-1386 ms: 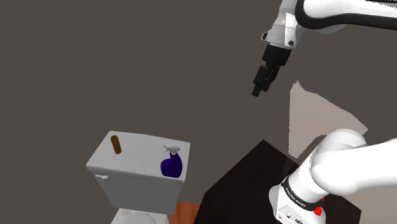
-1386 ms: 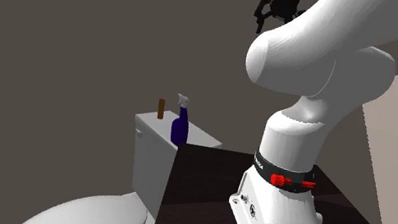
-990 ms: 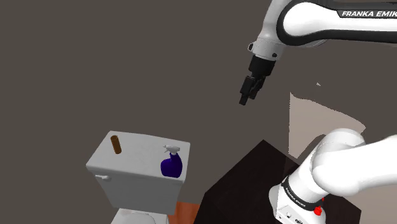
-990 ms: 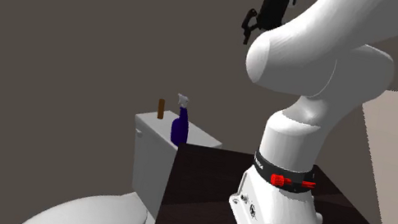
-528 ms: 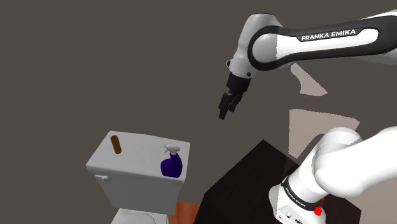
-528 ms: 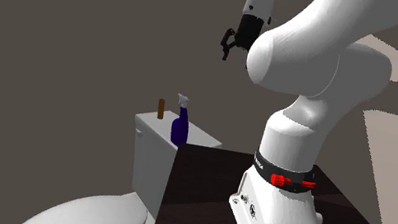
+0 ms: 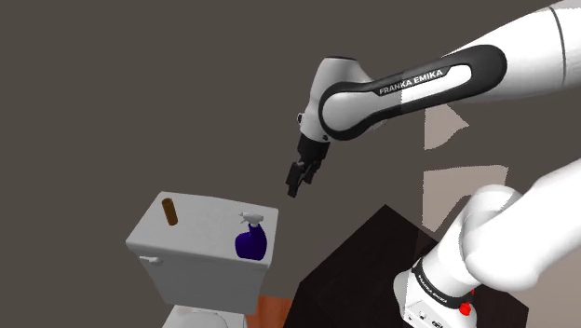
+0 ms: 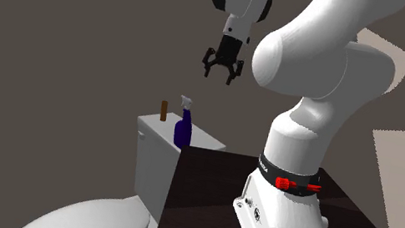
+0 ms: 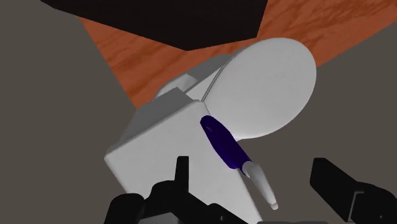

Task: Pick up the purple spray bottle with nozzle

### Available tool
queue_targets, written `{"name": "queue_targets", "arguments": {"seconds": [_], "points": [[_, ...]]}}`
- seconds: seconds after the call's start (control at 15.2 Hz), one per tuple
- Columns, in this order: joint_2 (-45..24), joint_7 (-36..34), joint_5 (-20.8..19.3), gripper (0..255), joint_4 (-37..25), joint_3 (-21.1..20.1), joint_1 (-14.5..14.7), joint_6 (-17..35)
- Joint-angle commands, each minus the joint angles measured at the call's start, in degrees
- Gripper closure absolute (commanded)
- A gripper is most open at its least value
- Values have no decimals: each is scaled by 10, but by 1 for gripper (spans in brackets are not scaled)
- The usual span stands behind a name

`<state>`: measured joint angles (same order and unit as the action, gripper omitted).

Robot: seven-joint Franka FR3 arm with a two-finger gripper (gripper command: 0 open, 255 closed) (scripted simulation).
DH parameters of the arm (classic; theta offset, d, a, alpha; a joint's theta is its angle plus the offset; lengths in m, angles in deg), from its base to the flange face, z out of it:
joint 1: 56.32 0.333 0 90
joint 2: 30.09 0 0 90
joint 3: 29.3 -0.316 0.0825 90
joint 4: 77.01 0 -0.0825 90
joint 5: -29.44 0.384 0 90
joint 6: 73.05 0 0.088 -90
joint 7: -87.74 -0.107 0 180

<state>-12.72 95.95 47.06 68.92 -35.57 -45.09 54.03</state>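
A deep purple spray bottle (image 7: pixel 251 242) with a pale nozzle stands upright on the white toilet tank lid (image 7: pixel 200 224), near the lid's corner toward the stand. It rises above the tank in the second exterior view as the bottle (image 8: pixel 182 128). My black gripper (image 7: pixel 294 184) hangs in the air above and slightly to the right of it in the shoulder view, well clear. The fingers are apart around nothing, as the gripper (image 8: pixel 220 75) shows. Through the wrist view, the bottle (image 9: pixel 224 144) lies below, between the open fingers (image 9: pixel 182 175) and far from them.
A brown stick-like object (image 7: pixel 169 211) stands on the far side of the tank lid. The white toilet lid (image 9: pixel 273 86) lies below the tank over a reddish wood floor (image 9: pixel 143 54). My dark stand (image 8: pixel 203 202) sits close beside the toilet. Grey walls surround the tank.
The arm has swung down and toward the shoulder view's left, carrying the gripper from high near the top right to just above the toilet tank. The bottle has not moved.
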Motion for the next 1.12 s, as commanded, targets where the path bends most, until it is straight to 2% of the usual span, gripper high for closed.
{"name": "queue_targets", "arguments": {"seconds": [0.0, 0.53, 1.06], "points": [[-39, 2, 10, 0, -10, -10, 10, 34], [-205, 6, 32, 0, -76, -48, 47, 152], [-257, 25, 45, 0, -70, -51, 49, 209]]}}
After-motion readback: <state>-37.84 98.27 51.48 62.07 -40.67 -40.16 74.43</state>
